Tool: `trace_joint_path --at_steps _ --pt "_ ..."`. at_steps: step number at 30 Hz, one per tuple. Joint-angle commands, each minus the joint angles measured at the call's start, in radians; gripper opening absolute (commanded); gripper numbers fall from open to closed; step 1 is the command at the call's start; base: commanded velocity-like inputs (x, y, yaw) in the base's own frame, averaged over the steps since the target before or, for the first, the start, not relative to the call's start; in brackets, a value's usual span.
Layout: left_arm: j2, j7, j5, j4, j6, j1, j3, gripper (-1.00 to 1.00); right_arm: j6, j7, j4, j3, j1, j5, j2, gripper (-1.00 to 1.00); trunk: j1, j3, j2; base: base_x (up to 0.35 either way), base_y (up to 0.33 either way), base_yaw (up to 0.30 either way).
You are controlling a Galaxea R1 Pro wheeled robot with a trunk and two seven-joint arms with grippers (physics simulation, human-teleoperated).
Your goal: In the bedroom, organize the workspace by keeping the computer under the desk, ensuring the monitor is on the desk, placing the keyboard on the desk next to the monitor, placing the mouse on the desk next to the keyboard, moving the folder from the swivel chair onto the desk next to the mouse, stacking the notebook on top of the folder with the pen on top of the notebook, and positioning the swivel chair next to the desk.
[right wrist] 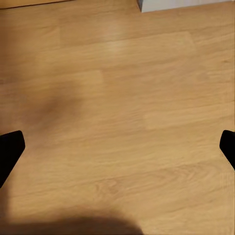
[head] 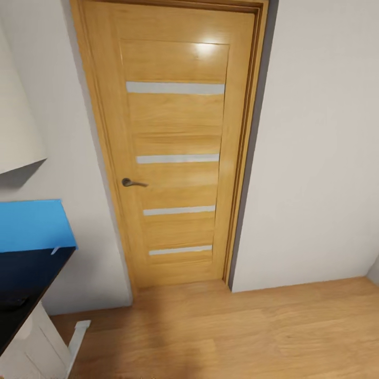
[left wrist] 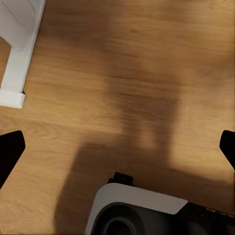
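Observation:
The desk (head: 29,271) shows at the head view's left edge: a corner of its black top, its blue back panel (head: 31,223) and a white leg (head: 77,337). A small dark shape (head: 16,301) lies on the top, too dim to name. The left gripper (left wrist: 117,152) hangs open over bare wood floor, its black fingertips (left wrist: 10,149) far apart, with the desk's white leg (left wrist: 19,54) close by. Over the floor too, the right gripper (right wrist: 117,152) is open and holds nothing.
A shut oak door (head: 176,147) with a grey lever handle (head: 131,182) faces me between white walls. Wood floor (head: 237,331) spreads ahead and to the right. A white slanted body (head: 16,116) hangs above the desk. The robot's grey base (left wrist: 142,213) sits under the left gripper.

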Motion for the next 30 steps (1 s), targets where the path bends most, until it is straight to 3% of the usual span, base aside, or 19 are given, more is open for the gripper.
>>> trace_joint_path --at_steps 1,7,13,21,30 --pt "-0.001 0.000 0.001 0.000 -0.003 0.000 0.003 1.00 -0.003 -0.004 0.000 0.003 0.000 -0.003 0.000 1.00 0.000 -0.002 -0.001 0.026 -0.126 0.279" --pt "-0.004 0.000 -0.001 -0.002 -0.009 0.000 0.003 1.00 -0.003 -0.003 0.000 0.008 0.000 -0.002 0.000 1.00 0.000 -0.005 -0.001 0.006 -0.027 0.245" --pt "-0.002 0.002 0.000 -0.002 -0.010 0.000 0.004 1.00 -0.003 0.002 0.000 0.013 0.000 0.000 0.000 1.00 0.000 -0.006 -0.001 0.001 -0.003 0.061" --pt "0.002 0.004 0.002 -0.002 -0.011 0.000 0.007 1.00 -0.003 0.004 0.002 0.020 -0.001 0.056 0.002 1.00 0.000 -0.006 -0.001 0.000 0.000 0.001" --pt "0.000 0.003 0.001 -0.002 -0.011 0.000 0.007 1.00 -0.003 0.000 0.002 0.019 -0.001 0.062 0.004 1.00 0.000 -0.006 -0.001 0.000 0.000 0.100"
